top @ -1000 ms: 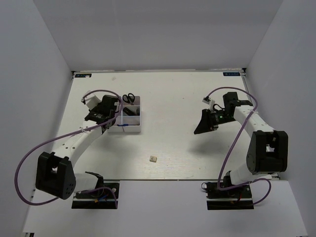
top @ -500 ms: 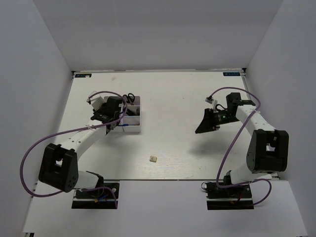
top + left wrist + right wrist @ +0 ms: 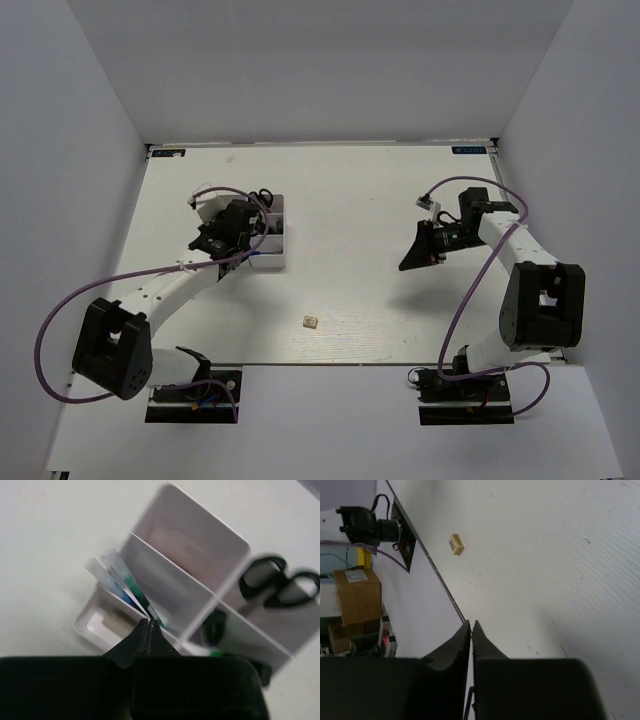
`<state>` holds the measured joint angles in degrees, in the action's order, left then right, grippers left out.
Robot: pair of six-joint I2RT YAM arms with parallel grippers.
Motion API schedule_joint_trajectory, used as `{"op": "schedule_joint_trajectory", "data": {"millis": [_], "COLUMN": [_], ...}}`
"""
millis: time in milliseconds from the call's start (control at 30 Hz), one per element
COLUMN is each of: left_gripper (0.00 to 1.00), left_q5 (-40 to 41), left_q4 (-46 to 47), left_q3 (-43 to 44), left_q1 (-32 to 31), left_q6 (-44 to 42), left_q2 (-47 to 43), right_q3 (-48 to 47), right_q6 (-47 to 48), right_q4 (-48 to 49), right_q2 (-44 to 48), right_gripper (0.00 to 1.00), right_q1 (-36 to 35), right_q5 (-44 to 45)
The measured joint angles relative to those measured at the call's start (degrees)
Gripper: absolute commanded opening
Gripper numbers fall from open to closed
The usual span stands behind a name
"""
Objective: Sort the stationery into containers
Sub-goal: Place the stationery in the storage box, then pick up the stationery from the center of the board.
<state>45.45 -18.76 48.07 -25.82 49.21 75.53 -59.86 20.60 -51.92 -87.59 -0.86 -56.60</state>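
Grippers: two. The left gripper (image 3: 228, 240) hangs over the left side of the tray, and the right gripper (image 3: 412, 258) hangs above bare table (image 3: 360, 200), well off to the right.
Tray: one white organiser tray (image 3: 276, 250), divided into compartments.
Scissors: one black-handled pair (image 3: 272, 582), in a far compartment.
Pens: blurred, but at least one blue and one green (image 3: 125, 587) – they lean in a compartment with their near ends just beyond the left fingertips.
Erasers: one loose eraser (image 3: 311, 321) on the table, between the two arms.
Beige block: one (image 3: 112, 625), in the tray's near corner compartment.
Left fingers: pressed together, nothing visible between them.
Right fingers: all but together, only a thin slit between them – nothing in it.
Loose eraser vs right fingers: ahead of the tips and well apart from them.
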Motion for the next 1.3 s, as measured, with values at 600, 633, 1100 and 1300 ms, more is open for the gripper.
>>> {"op": "schedule_joint_trajectory", "data": {"millis": [600, 633, 1100, 1300], "left_gripper": [0.74, 0.74, 0.74, 0.73], "left_q5": [-28.85, -29.77, -35.93, -36.74], "left_q4": [-29.70, -30.56, -31.08, -30.27], "left_q3": [11.26, 12.20, 14.67, 14.69], "left_q1": [-27.93, -28.02, -33.27, -33.51], "left_q6": [8.26, 8.13, 5.62, 4.15], "left_q2": [13.94, 15.85, 23.17, 25.64], "right_q3": [-1.18, -1.16, -1.11, -1.11], "right_q6": [-6.75, -6.84, -7.13, -7.10], "right_q4": [4.37, 4.35, 4.50, 4.48], "right_q2": [2.49, 2.49, 2.64, 2.64], "right_gripper": [0.86, 0.86, 0.86, 0.86], "right_q1": [-1.42, -1.42, -1.40, -1.38], "right_q5": [17.29, 17.49, 17.88, 17.86]}}
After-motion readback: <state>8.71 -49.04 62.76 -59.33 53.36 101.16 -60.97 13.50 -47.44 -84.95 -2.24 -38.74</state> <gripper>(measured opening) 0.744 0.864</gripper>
